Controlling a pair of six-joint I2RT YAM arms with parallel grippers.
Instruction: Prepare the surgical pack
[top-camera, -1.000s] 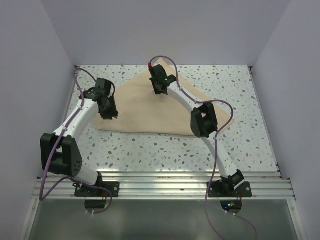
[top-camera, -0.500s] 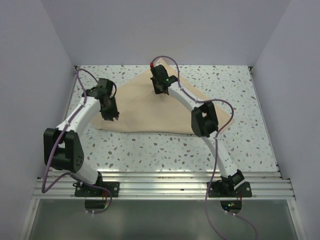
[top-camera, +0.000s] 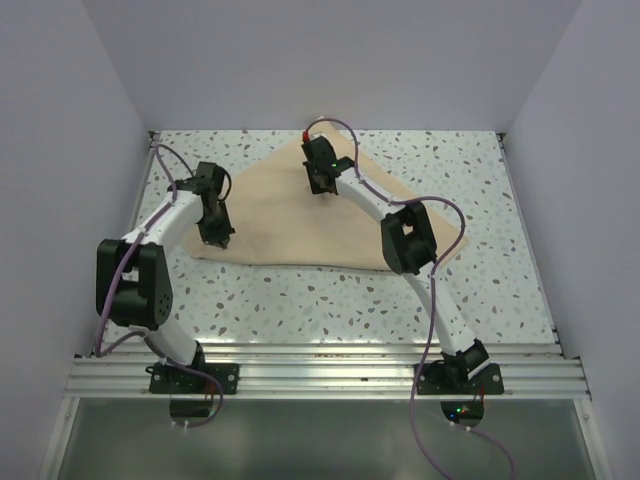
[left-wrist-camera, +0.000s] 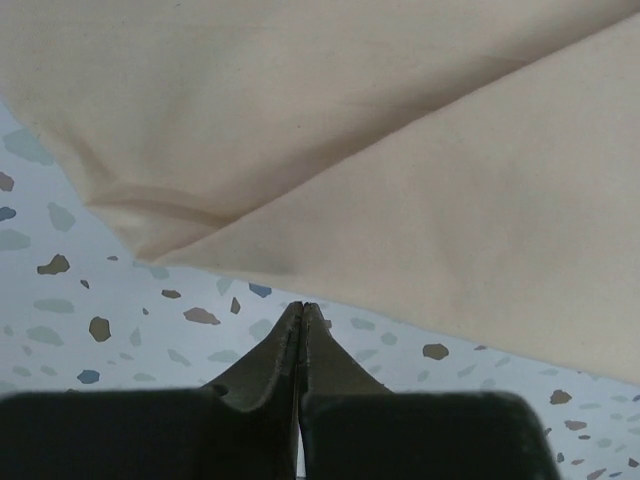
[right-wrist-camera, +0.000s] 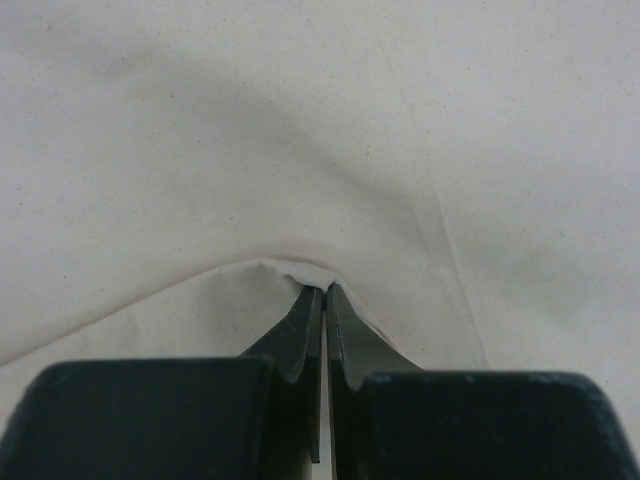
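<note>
Left claw (left-wrist-camera: 302, 306) just closed empty; wrist view: right claw (right-wrist-camera: 324, 289) pinches surgical pack (right-wrist-camera: 450, 130).

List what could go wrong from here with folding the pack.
1. The left gripper is shut over bare table, just short of the edge of the surgical pack; pulling now would likely leave that corner behind.
2. The right gripper pinches only a small pucker of the sheet; it may slip out when lifted.

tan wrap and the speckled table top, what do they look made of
The tan wrap: probably matte paper or non-woven cloth; it takes soft creases and folds, no shine. The table top: smooth, pale, with scattered dark chips, so terrazzo or a laminate imitating it; cannot tell which.
</note>
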